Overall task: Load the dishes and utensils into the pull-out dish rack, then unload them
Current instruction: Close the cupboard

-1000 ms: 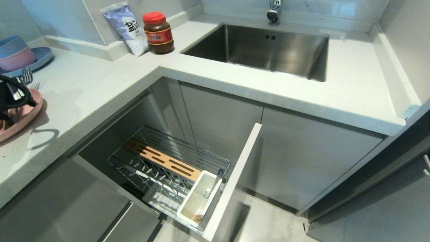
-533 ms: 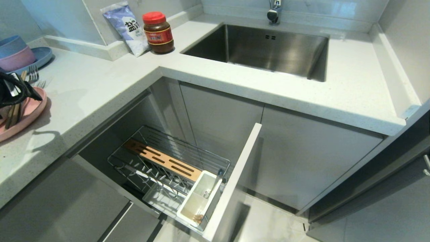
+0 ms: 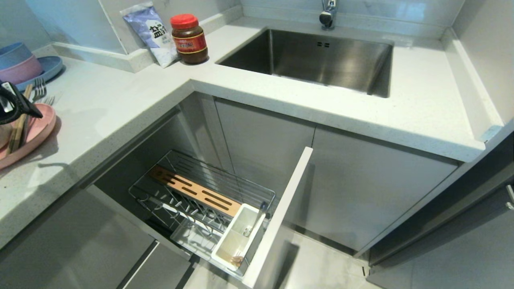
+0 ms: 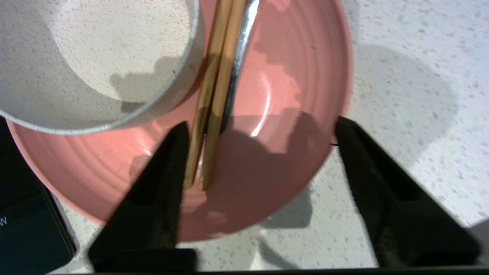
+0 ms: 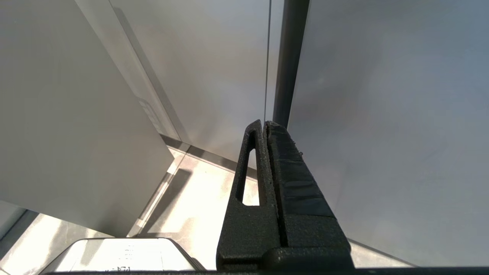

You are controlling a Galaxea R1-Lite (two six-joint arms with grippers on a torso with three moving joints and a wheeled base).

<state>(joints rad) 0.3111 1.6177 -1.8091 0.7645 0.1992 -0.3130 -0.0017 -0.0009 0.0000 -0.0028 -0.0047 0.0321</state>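
My left gripper (image 4: 259, 131): jaws apart and empty, hanging over the near edge of the pink plate (image 4: 290, 91) — one finger above the chopsticks' ends, the other past the rim over the desk (image 4: 412, 76).
My right gripper (image 5: 264, 126): jaws pressed together on nothing, parked low beside the cabinet fronts.
Pink plate: on the desk at my far left, carrying everything else. Stiff, smooth and shallow; I judge it awkward to lift loaded, so it goes last, pinched by the rim.
Cream bowl (image 4: 95, 57): sits on the plate, touching the chopsticks' side. Light-looking, hard wall — I would bite the rim, one finger inside.
Chopsticks (image 4: 214, 91): two thin wooden sticks lying side by side across the plate, between bowl and fork. Light, stiff, prone to roll or scissor apart; best taken across both at once near the ends closest to me, where they lie clear of the bowl.
Fork (image 4: 240, 65): slim metal, tight against the chopsticks. Slick and flat, likely to slide; grip the handle squarely.
Pull-out dish rack (image 3: 200, 192): drawn out below the desk, well apart from the plate; its white caddy (image 3: 237, 237) is where I judge the utensils belong.
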